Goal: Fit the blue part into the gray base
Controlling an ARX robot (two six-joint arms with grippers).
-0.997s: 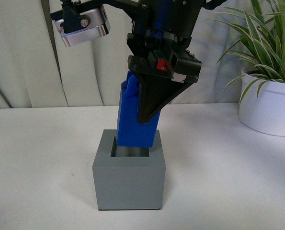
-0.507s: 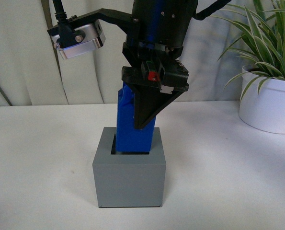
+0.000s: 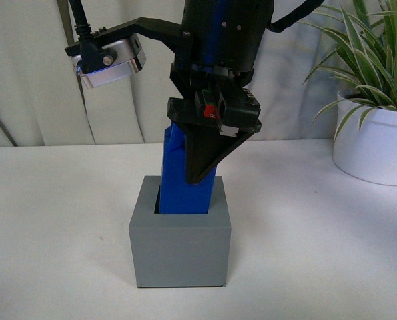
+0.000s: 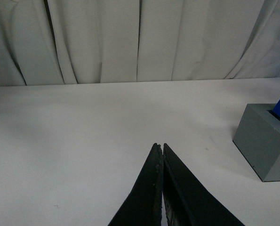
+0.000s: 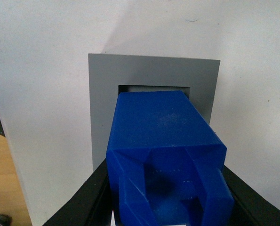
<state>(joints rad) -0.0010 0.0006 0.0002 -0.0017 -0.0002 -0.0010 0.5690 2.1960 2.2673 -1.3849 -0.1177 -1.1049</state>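
The right gripper is clamped on the blue part, its black fingers pressed against two opposite sides of the upper body. The part stands close to upright, with its lower end inside the mouth of the square recess in the gray base, which sits on the white tabletop. How deep the foot has gone cannot be told from the front view, because the near wall of the base hides it. In the right wrist view a thin strip of the recess shows beyond the part's far face, with slimmer slivers at either side, so the fit looks close and the part seems to sit toward the near wall. The step in hand, as I judge it, is the push down to full seating. Doing it well means holding the block's long axis square to the base's top face, lowering straight and slowly, and not letting go until the descent stops. Any lean is likely to wedge a corner against the recess wall or shove the free-standing base across the tabletop. If it binds, a small correction toward the visible gap would probably serve better than more force. The left gripper is pressed tight together with nothing between its fingers, over the tabletop and well apart from the base, so it gives the base no bracing.
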